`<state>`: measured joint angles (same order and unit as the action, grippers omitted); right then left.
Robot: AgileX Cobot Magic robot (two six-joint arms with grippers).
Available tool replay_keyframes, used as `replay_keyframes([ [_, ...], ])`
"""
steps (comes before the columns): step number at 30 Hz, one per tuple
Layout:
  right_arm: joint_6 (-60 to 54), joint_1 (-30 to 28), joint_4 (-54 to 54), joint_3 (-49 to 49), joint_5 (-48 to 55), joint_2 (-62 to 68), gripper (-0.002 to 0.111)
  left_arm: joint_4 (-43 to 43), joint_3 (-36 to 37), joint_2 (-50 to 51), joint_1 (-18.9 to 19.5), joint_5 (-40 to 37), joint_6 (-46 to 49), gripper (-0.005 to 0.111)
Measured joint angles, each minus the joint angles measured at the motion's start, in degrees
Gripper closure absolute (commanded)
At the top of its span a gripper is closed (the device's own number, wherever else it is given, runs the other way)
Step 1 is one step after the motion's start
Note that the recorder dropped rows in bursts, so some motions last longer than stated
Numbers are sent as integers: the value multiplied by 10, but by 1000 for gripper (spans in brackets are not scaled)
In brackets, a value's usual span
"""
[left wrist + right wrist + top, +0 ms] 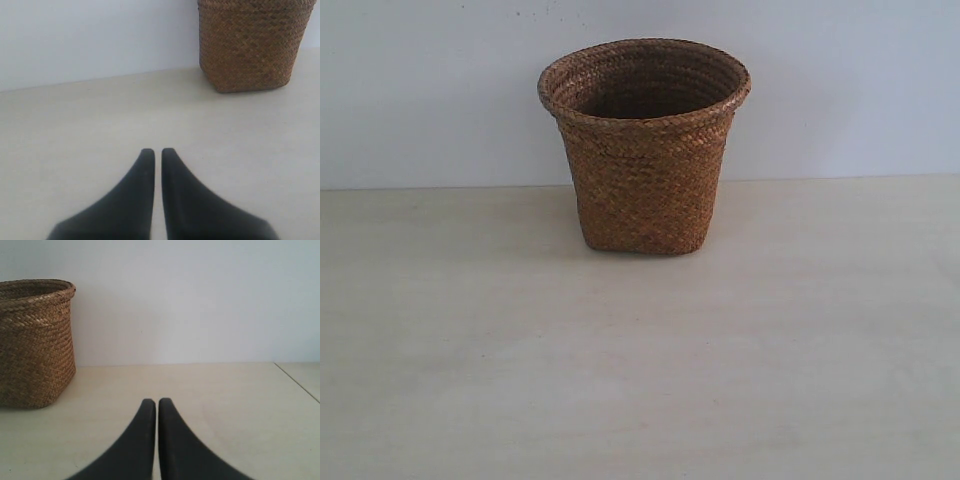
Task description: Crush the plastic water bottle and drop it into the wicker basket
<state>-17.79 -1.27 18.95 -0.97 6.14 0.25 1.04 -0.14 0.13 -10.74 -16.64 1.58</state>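
The brown wicker basket (645,150) stands upright at the back middle of the pale table, its flared rim open upward. It also shows in the left wrist view as the basket (252,47) and in the right wrist view as the basket (35,342). No plastic water bottle shows in any view. My left gripper (157,151) is shut with nothing between its black fingers, high over the bare table and well short of the basket. My right gripper (157,401) is shut and empty too, off to the basket's side. Neither gripper appears in the exterior view.
A pale wooden table (640,360) runs to a plain white wall (430,90) behind the basket. A seam or table edge (297,382) shows in the right wrist view.
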Motion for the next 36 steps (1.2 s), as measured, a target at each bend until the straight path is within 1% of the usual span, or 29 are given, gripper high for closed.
replay_keyframes([
  [20,10,0,-1,0,-1,0,108,0,0,0,0,0,-3,103],
  [23,74,0,-59,0,4,0,108,0,0,0,0,1,-3,103],
  [25,138,0,-119,0,13,0,108,0,0,0,0,1,-3,103],
  [27,171,0,-152,0,25,0,108,0,0,0,0,1,-3,103],
  [36,182,0,-174,7,57,0,108,0,0,0,0,1,-3,103],
])
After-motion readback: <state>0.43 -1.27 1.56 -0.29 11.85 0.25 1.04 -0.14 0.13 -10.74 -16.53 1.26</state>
